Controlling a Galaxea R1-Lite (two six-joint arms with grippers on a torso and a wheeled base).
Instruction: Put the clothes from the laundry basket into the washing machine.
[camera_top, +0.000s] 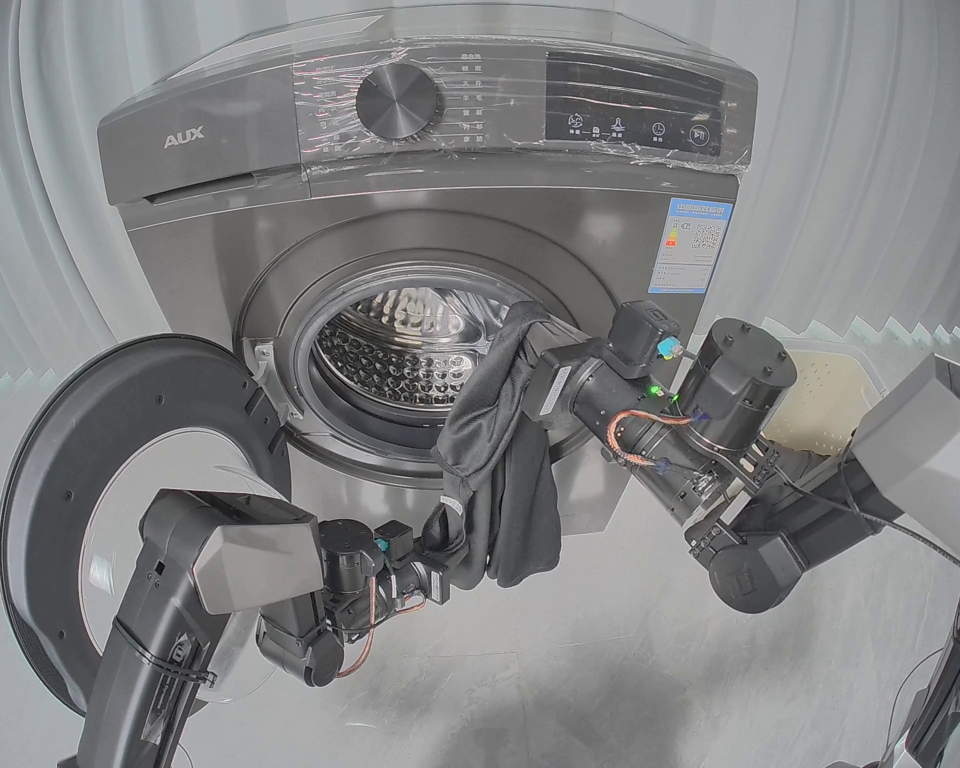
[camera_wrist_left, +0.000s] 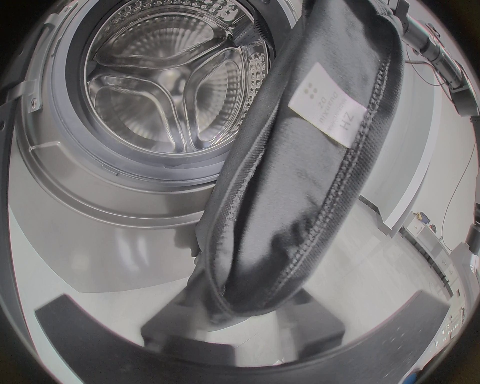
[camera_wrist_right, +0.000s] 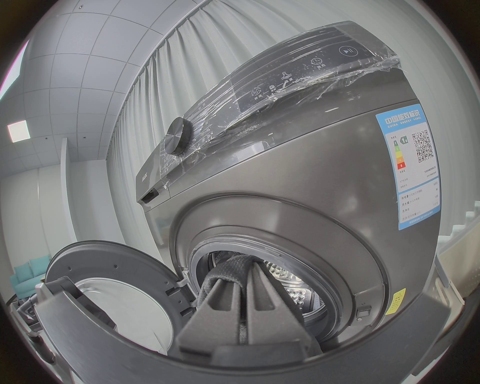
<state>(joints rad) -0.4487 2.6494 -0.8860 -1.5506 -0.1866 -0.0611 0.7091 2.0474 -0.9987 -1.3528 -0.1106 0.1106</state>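
While door (camera_top: 110, 470) hangs open beside, left claw (camera_wrist_left: 250, 300) closes on, right claw (camera_wrist_right: 242, 275) clamps dark garment (camera_top: 500, 480) before drum (camera_top: 400, 350).

The head camera looks forward and down at the washing machine (camera_top: 420, 200) from a little way back, taking in its whole front and the open door (camera_top: 120, 480). The left wrist camera sits low and close. It faces up into the drum (camera_wrist_left: 160, 100), with the garment (camera_wrist_left: 300, 175) hanging just before the lens. The right wrist camera looks along the right gripper (camera_wrist_right: 244, 280) at the machine's front, tilted upward, so the curtain (camera_wrist_right: 150, 100) and ceiling (camera_wrist_right: 75, 50) show behind. All three views share the drum mouth and the garment.
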